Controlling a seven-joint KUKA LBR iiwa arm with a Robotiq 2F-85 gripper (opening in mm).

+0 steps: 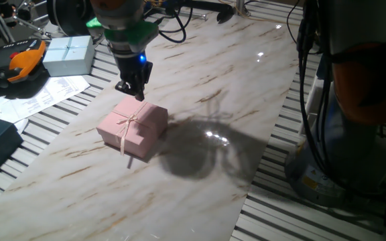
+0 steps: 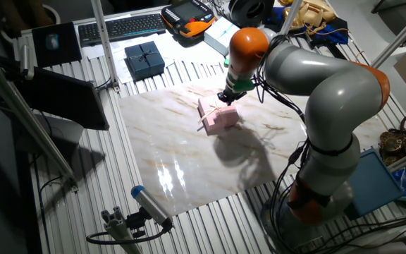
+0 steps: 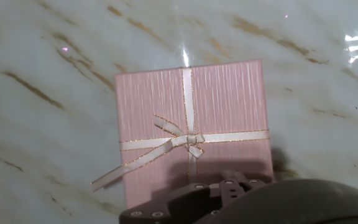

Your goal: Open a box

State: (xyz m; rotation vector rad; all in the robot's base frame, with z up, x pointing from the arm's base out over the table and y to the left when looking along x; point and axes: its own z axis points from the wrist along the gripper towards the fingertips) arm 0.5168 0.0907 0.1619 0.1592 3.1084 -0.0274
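Hovering over the far edge of the box (image 1: 133, 127), the tool (image 1: 132, 88) hangs just above the lid's rim rather than over its centre, so the box lies below it and slightly toward the camera in one fixed view. The box sits square on the marble desk (image 1: 200, 187), lid on, its cream ribbon bow (image 3: 188, 140) tied. The fingers look drawn close together and hold nothing; whether they touch the lid I cannot tell
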